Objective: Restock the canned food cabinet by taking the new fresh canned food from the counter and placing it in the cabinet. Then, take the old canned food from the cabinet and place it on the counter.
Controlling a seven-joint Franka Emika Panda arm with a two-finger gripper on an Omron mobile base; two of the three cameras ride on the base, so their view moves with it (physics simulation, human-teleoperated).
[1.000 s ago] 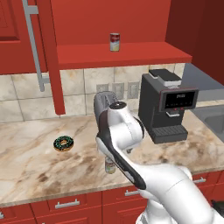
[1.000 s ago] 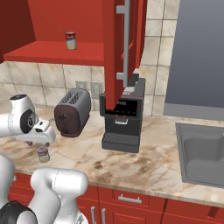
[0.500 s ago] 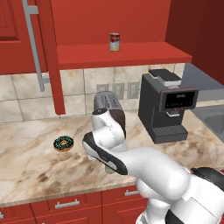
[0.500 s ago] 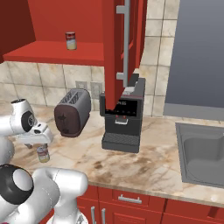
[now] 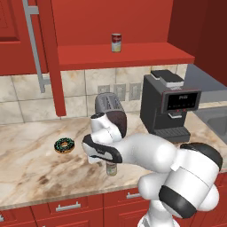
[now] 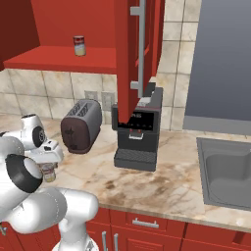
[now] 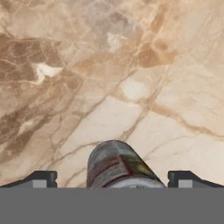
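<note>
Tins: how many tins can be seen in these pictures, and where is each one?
2. The red-and-white tin stands on the cabinet shelf. The green-yellow tin stands on the counter, between the open gripper's fingertips. Others may be hidden behind the closed doors.

new tin [image 7: 118, 168]: olive-green label, upright on beige marbled worktop [image 7: 144, 65]
old tin [image 5: 116, 43]: red-and-white, upright on cabinet shelf [image 5: 128, 55]

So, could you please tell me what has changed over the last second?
The arm has swung lower over the counter, bringing the open hand down around the green-yellow tin, not yet gripped. The red-and-white tin stays on the cabinet shelf, and the doughnut and toaster are unmoved.
</note>
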